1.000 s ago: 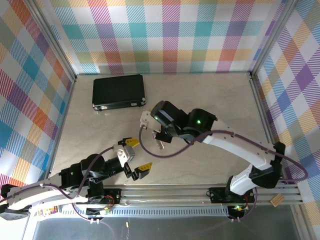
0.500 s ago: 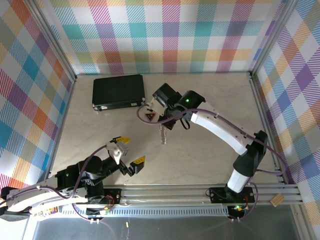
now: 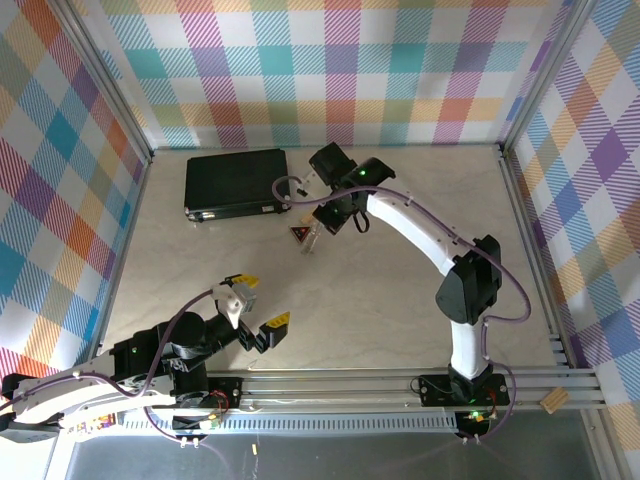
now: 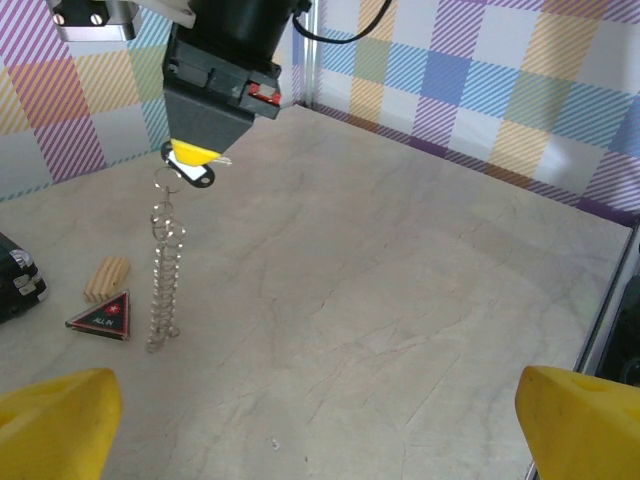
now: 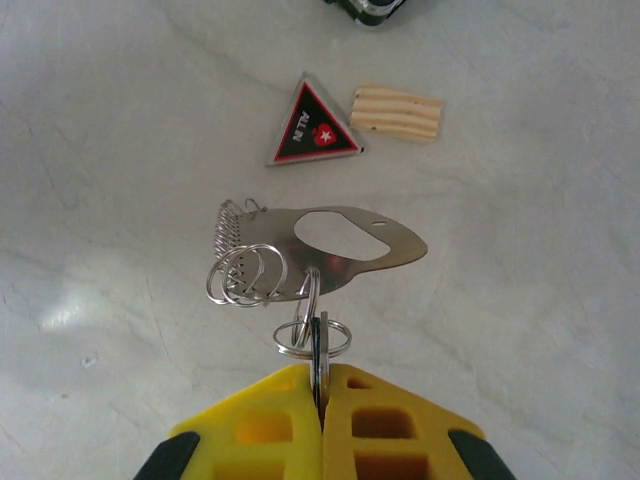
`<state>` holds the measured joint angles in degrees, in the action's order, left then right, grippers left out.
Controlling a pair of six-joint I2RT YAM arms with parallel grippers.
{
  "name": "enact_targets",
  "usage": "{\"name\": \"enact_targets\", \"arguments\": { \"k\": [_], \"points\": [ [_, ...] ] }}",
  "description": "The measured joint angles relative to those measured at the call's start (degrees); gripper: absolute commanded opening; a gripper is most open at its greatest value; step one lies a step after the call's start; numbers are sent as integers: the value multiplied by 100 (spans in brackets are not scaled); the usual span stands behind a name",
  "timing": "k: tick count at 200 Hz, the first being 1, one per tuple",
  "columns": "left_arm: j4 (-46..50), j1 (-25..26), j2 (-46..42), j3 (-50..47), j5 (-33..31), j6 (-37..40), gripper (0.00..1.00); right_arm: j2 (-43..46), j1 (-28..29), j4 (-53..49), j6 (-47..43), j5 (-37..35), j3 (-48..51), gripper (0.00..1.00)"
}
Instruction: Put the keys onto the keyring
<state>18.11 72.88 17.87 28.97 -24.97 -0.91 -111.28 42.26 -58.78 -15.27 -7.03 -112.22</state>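
Right gripper point(image 5: 320, 388): yellow fingers point(image 5: 262, 420) pressed together, pinching the dark oval tag of the tiny thin metal keyring point(image 5: 313, 345). Pale silver-grey metal coil point(image 5: 345, 240): hung straight below that gripper, long axis vertical, lower end just beside a dark-red triangular trinket point(image 4: 103, 317). Left gripper point(image 4: 320, 415): spread wide, nothing held, well apart; right arm judged nearer.

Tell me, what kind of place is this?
Probably a robot test booth, not a home: two robot arms bolted to a metal rail, a table, and checkered walls closing it in.
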Motion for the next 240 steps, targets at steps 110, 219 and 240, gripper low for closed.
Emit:
{"name": "enact_targets", "arguments": {
  "k": [110, 219, 240],
  "points": [
    [131, 0, -306, -70, -2, -63, 100, -55, -72, 337, 398, 402, 855, 0],
    [33, 0, -57, -153, 0, -103, 100, 1244, -72, 1003, 955, 1513, 3176, 0],
    [-101, 0, 55, -153, 2, -101, 100, 1388, -66, 1228, 1169, 1762, 3735, 0]
  ]
}}
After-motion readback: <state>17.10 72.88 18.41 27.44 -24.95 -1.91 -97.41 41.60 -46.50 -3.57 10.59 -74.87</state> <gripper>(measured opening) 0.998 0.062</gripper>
